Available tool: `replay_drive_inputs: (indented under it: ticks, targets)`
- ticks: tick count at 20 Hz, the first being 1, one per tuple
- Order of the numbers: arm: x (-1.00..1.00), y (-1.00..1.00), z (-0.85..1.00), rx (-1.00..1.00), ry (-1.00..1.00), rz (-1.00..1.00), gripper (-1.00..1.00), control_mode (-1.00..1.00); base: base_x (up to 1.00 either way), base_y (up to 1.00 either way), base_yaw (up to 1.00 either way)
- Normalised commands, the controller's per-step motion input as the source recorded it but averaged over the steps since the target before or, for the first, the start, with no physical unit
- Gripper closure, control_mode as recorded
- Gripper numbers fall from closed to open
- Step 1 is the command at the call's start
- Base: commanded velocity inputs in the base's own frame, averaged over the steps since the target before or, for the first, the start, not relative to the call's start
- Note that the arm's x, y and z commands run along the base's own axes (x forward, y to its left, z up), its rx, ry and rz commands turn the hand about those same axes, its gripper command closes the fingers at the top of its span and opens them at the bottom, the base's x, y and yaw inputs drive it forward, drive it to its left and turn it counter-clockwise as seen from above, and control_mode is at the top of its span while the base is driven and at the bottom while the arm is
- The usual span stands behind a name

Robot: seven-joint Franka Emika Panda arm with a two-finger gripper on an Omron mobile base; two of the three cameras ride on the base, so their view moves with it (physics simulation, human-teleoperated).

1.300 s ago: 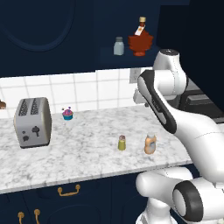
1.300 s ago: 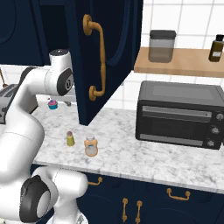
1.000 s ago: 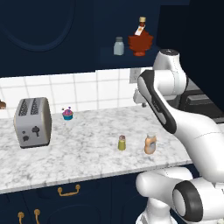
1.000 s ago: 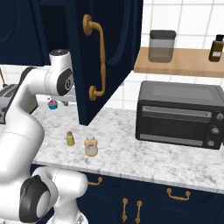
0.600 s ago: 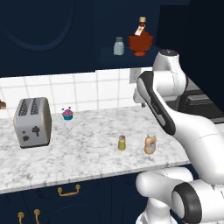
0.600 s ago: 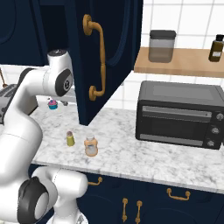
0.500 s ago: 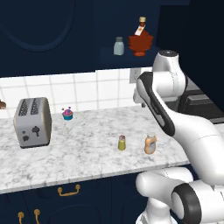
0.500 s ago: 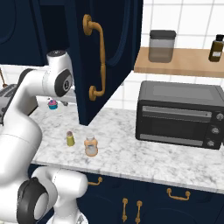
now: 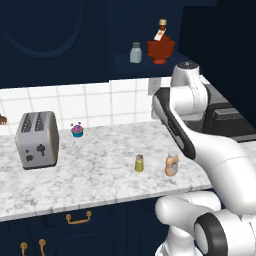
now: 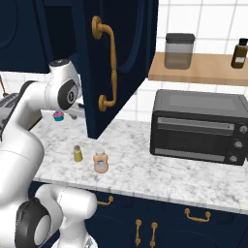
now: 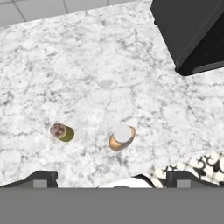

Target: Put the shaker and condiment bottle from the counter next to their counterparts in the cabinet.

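The yellow-green shaker (image 9: 139, 163) (image 10: 77, 153) and the peach-orange condiment bottle (image 9: 172, 165) (image 10: 100, 162) stand side by side near the front edge of the marble counter (image 9: 90, 180). In the hand view I look down on the shaker (image 11: 62, 131) and the condiment bottle (image 11: 121, 137). My gripper (image 11: 112, 178) hovers well above them, open wide, with nothing between its fingers. Up in the navy cabinet (image 9: 150, 70), the counterparts stand on the shelf: a grey-blue shaker (image 9: 135, 52) and a dark red leaf-shaped bottle (image 9: 160, 47).
A toaster (image 9: 36, 139) and a small cupcake (image 9: 77, 130) sit at the counter's left. The open cabinet door (image 10: 121, 58) hangs beside my arm. A black toaster oven (image 10: 196, 126) (image 11: 192, 30) stands to the right, under a wooden shelf (image 10: 203, 72) with a jar (image 10: 179, 51).
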Motion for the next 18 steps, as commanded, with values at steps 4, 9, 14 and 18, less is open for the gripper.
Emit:
replay_drive_inputs:
  ticks: [4,9,14,18]
  targets:
    - [0.0,0.0,-0.24,0.0,0.0,-0.14,-1.0,-1.0,0.0,0.0,0.0]
    - [0.0,0.0,-0.31,0.0,0.0,-0.13,-1.0,-1.0,0.0,0.0,0.0]
    - [0.0,0.0,-0.31,0.0,0.0,-0.12,-1.0,-1.0,0.0,0.0,0.0]
    - [0.0,0.0,-0.25,0.0,0.0,-0.08,-1.0,-1.0,0.0,0.0,0.0]
